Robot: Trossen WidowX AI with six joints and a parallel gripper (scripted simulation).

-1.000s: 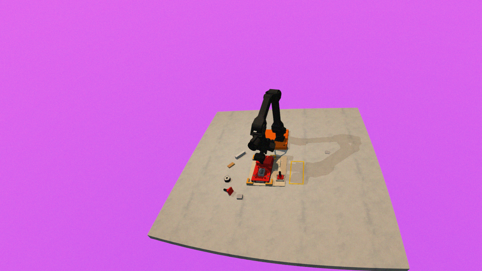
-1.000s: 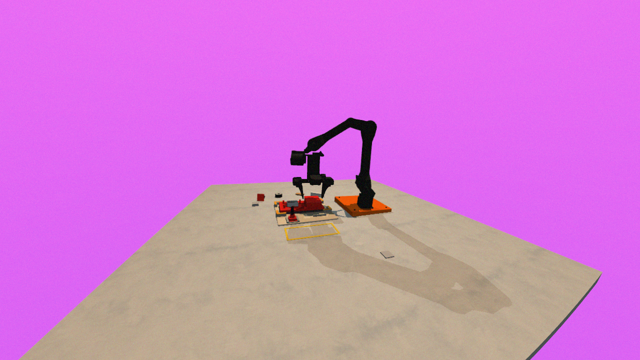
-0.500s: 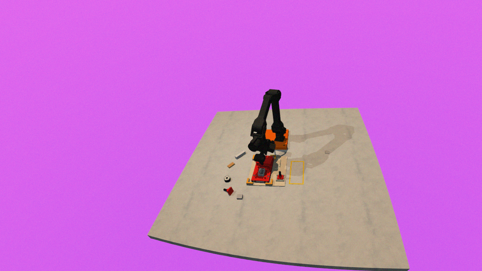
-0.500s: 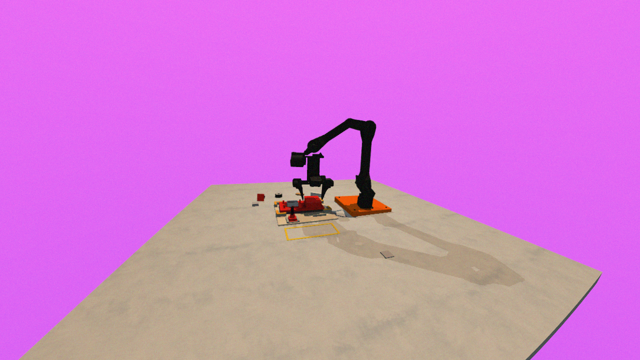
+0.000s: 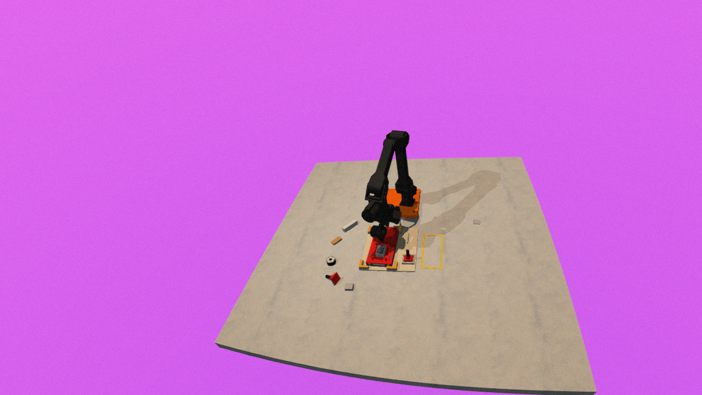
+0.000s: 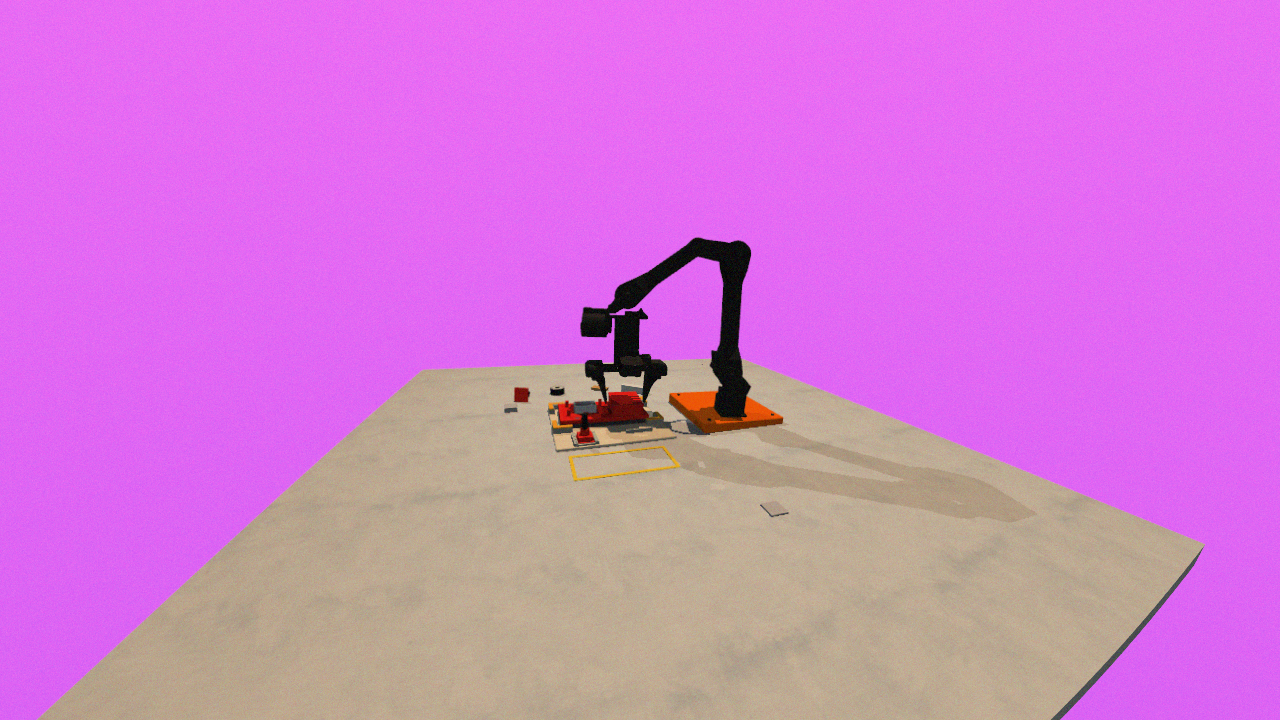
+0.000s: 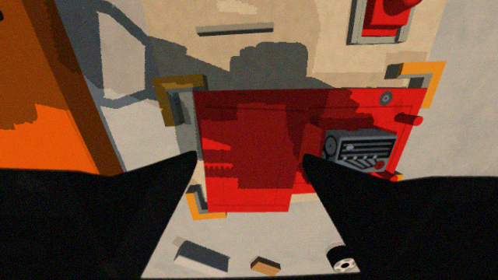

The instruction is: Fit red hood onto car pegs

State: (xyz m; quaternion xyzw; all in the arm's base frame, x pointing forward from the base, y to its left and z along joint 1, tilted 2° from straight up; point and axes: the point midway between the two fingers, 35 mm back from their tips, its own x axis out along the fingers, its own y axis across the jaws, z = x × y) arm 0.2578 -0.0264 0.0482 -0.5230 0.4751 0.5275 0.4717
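Note:
The red chassis [image 5: 372,258] [image 6: 572,417] [image 7: 362,95] sits in the jig, with the grey engine block [image 5: 380,251] [image 6: 585,407] [image 7: 366,149] on its deck. One red peg [image 7: 408,119] stands plainly beside the engine; the pegs nearer the raised end are shadowed or hidden. A raised red box-like part [image 5: 390,232] [image 6: 631,407] [image 7: 253,198] covers the deck's end toward the robot base. I see no corner holes on it and cannot tell whether it is the hood or part of the car. My gripper [image 5: 380,236] [image 6: 625,399] [image 7: 250,157] is open and empty, low over that part, one fingertip toward each end.
Beside the car, a red piece with a black handle [image 5: 407,257] [image 6: 584,435] stands on the pale jig board [image 5: 409,267]. A yellow outline [image 5: 432,267] [image 6: 617,476] lies beyond. Across the car lie a white bar [image 5: 350,225], orange block [image 5: 336,240], wheel [image 5: 330,260] and red piece [image 5: 335,278].

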